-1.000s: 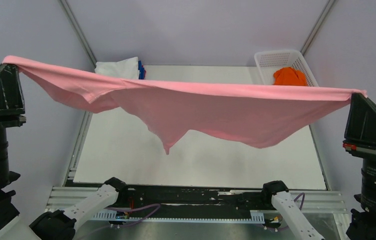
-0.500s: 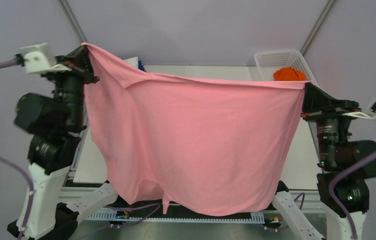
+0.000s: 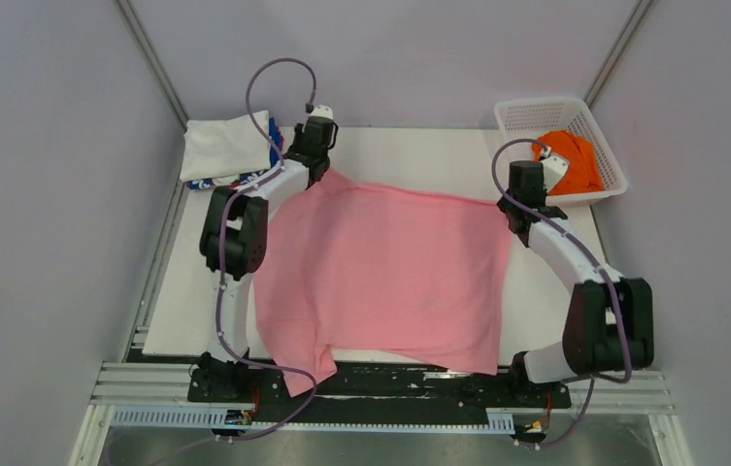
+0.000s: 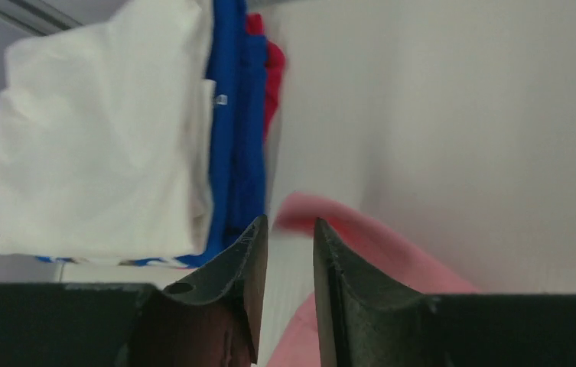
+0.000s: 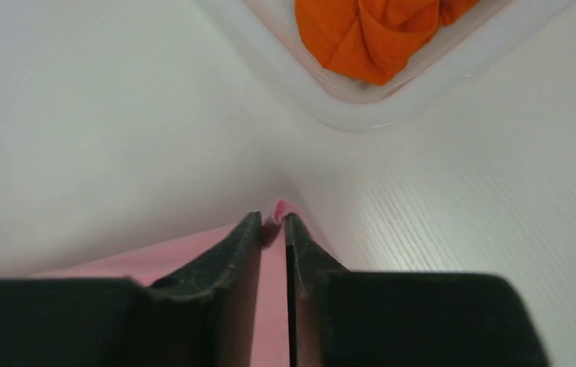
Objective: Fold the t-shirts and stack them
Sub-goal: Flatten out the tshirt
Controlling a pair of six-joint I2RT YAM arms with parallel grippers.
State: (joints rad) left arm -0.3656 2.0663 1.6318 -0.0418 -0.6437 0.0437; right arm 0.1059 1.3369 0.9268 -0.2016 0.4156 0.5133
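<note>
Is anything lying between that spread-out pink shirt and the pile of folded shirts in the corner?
Only the left arm does. White table, with the arm over it, separates the light pink cloth t-shirt from the folded white-and-blue shirt stack; the left gripper sits at the shirt's nearest corner.

Left arm [image 3: 233, 309] and right arm [image 3: 563, 254]: white link shells and black joint housings are noted. Lilac cables [image 3: 281, 60] are attached. The left hand [image 4: 288, 229] is moulded black.

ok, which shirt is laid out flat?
The pink shirt, spread open on the table. The white shirt and blue shirt sit folded in the far-left stack; the orange shirt is bunched in the basket.
</note>
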